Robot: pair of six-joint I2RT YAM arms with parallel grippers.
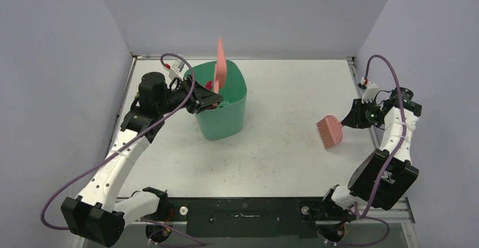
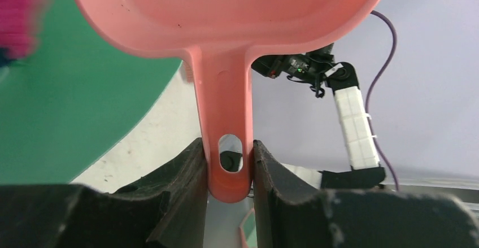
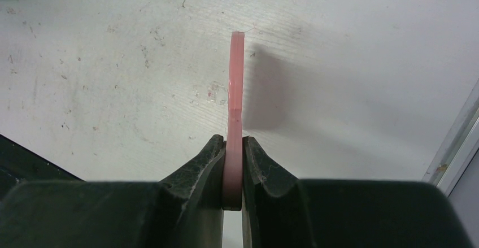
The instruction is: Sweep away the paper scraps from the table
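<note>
Top view: black mounting rail (image 1: 243, 217) sits nearest, along the near edge of the table (image 1: 282, 152). The top is white and scuffed, with pale grey walls (image 1: 243, 11) on three sides. Green bin (image 1: 222, 112) stands left of centre. At its rim the left gripper (image 1: 206, 100) holds the pink dustpan (image 1: 220, 61) upright over the opening. A small red bit (image 1: 209, 84) lies inside, too small to identify. Near the right edge the right gripper (image 1: 345, 119) holds the pink brush (image 1: 330, 133); bristle contact cannot be told. A wide stretch of tabletop lies between bin and brush.

Left wrist: jaws narrow, pressed on both sides of the dustpan handle. Of the paper scraps (image 2: 17, 16), only a magenta-and-dark blur against the bin's green.

Right wrist: jaws clamped on the thin brush handle, seen edge-on above the table. Metal edge (image 3: 457, 140) runs at right.
</note>
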